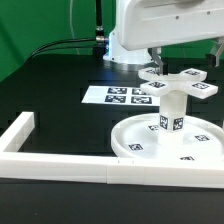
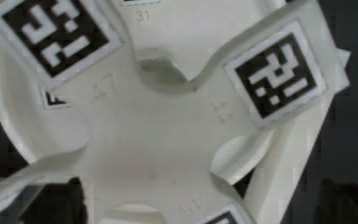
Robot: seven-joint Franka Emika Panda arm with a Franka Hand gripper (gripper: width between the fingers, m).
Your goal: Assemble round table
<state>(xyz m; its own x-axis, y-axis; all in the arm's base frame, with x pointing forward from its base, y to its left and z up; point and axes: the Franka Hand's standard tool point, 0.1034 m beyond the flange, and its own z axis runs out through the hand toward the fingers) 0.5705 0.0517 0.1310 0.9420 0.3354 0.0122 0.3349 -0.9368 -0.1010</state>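
You see a dark table (image 1: 50, 95). Three items lie directly on it:
- The marker board (image 1: 118, 96), flat near the middle.
- The round disc (image 1: 133, 138), toward the exterior view's right and near the board.
- The white square-bar frame (image 1: 90, 166), along the near edge, just beside the disc.

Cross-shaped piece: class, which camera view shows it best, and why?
The exterior view. It shows the whole cross-shaped piece, all four arms, sitting on top of the short cylinder leg, which stands on the round disc. The wrist view shows the piece only close up, its arms cut off by the frame, two tags large.
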